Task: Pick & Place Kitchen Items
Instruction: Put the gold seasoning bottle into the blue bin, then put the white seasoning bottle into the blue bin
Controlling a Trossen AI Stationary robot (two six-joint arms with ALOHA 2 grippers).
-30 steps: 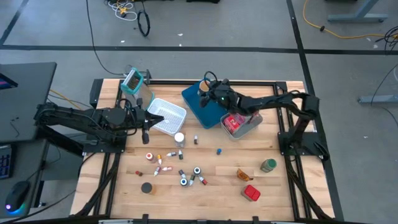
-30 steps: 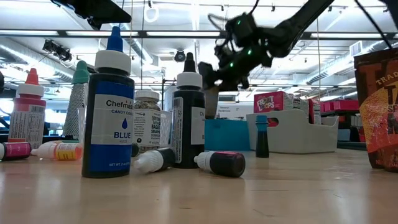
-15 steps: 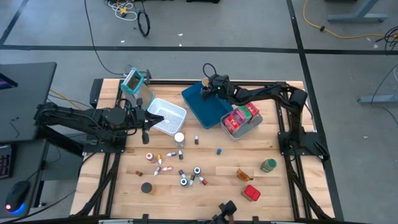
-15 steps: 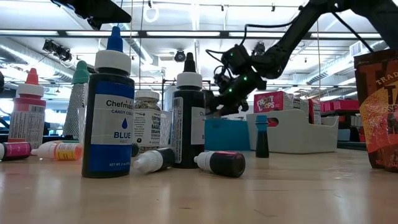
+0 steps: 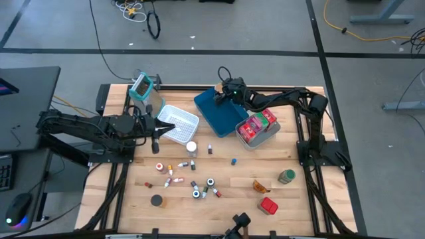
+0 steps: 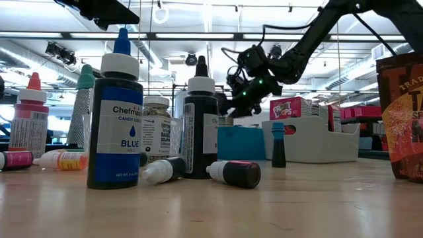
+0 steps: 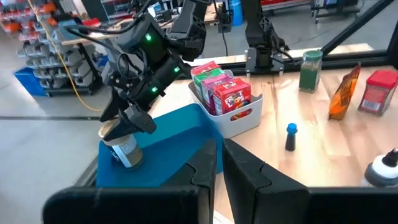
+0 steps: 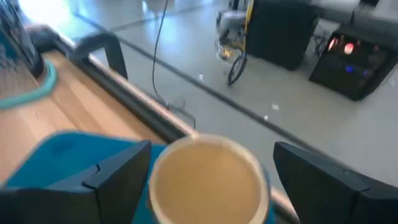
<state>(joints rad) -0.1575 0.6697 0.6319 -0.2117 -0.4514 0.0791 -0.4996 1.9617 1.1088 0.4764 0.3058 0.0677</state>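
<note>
- The right gripper (image 5: 221, 95) hangs over the far corner of the blue tray (image 5: 212, 114), its dark fingers (image 8: 118, 174) spread wide on either side of a small jar (image 7: 122, 144) with a tan lid.
- In the left wrist view the jar stands on the tray floor, with a finger close at each side; whether they touch it I cannot tell.
- Just beside the tray, the grey bin (image 5: 268, 136) holds red and pink packets (image 5: 254, 125), packed side by side.
- The left gripper (image 5: 155, 140) waits at the near edge of the white mesh basket (image 5: 179, 124), its fingers (image 7: 245, 174) pressed narrow with nothing between them.
- Out on the bare wood, small bottles (image 5: 192, 178) lie scattered in a loose cluster in front of the basket.
- A white-capped bottle (image 5: 191, 147) stands near the left gripper.
- Farther right sit a red tin (image 5: 268, 206), an orange packet (image 5: 261, 187) and a green jar (image 5: 286, 176), well apart from the tray.
- A blue-capped bottle (image 5: 234, 160) stands alone between the cluster and the bin.
</note>
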